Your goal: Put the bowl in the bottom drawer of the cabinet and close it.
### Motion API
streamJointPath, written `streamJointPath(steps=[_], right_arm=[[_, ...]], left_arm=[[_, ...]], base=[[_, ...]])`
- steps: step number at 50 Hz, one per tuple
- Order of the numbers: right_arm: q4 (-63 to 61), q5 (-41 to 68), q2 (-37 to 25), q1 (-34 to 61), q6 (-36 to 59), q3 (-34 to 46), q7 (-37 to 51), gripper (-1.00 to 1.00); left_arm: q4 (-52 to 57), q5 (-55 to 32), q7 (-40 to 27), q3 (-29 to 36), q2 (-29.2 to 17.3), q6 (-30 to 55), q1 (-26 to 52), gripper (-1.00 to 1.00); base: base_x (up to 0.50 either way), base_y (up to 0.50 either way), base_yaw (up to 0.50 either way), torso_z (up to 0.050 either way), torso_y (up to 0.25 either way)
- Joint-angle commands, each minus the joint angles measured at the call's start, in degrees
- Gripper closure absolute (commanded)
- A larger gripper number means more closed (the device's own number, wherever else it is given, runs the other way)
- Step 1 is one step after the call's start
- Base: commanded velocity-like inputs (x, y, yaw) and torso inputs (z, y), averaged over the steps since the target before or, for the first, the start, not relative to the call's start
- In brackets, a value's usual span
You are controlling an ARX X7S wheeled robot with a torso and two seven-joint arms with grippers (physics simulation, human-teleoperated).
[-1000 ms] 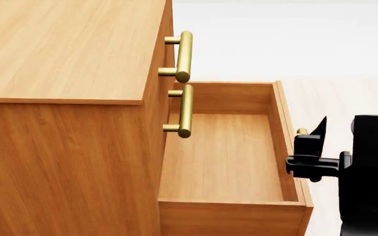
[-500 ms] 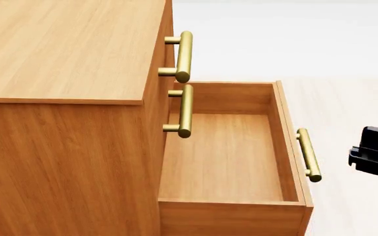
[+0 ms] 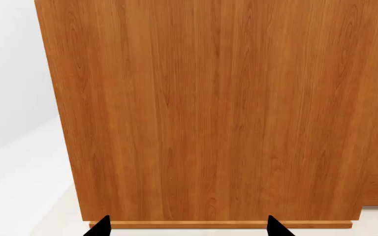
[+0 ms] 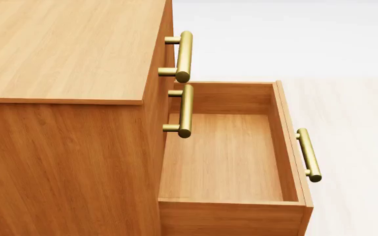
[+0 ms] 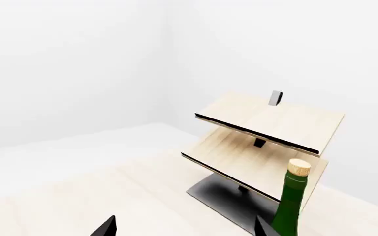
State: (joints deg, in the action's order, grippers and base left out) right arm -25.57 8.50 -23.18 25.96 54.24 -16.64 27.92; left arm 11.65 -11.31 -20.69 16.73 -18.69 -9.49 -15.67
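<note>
Three drawers make up the cabinet point(image 4: 71, 59) at the left of the head view, and the bottom drawer point(image 4: 228, 162) stands pulled fully out and bare inside, its brass handle point(image 4: 308, 155) on the outer face to the right. The bowl shows in none of the views, so where it sits cannot be told. The left gripper point(image 3: 185, 227) faces the cabinet's plain side panel with its tips spread wide and nothing between them. The right gripper point(image 5: 185, 227) is likewise spread and empty, looking toward a pale rack point(image 5: 261, 142) with a green wine bottle point(image 5: 291, 201) just beside it — neither is the target. The risk, as I judge it, lies in the search: swinging the right arm about near the bottle could knock it over, and the open drawer juts out where an arm or the base might bump it shut early.
</note>
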Motion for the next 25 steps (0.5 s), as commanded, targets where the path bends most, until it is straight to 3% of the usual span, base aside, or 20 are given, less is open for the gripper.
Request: streamJointPath(steps=[1, 25], right_arm=[[0.9, -0.01, 1.82, -0.23, 1.97, -3.75, 2.62, -1.0], [5.28, 2.23, 3.86, 0.94, 8.26, -8.95, 3.74, -1.0]], left_arm=[[-0.01, -0.06, -0.17, 0.18, -0.18, -0.05, 0.03, -1.0], [0.01, -0.34, -0.51, 0.52, -0.54, 0.0, 0.22, -1.0]], base=[[0.0, 0.0, 0.0, 0.0, 0.0], [0.0, 0.0, 0.0, 0.0, 0.0]])
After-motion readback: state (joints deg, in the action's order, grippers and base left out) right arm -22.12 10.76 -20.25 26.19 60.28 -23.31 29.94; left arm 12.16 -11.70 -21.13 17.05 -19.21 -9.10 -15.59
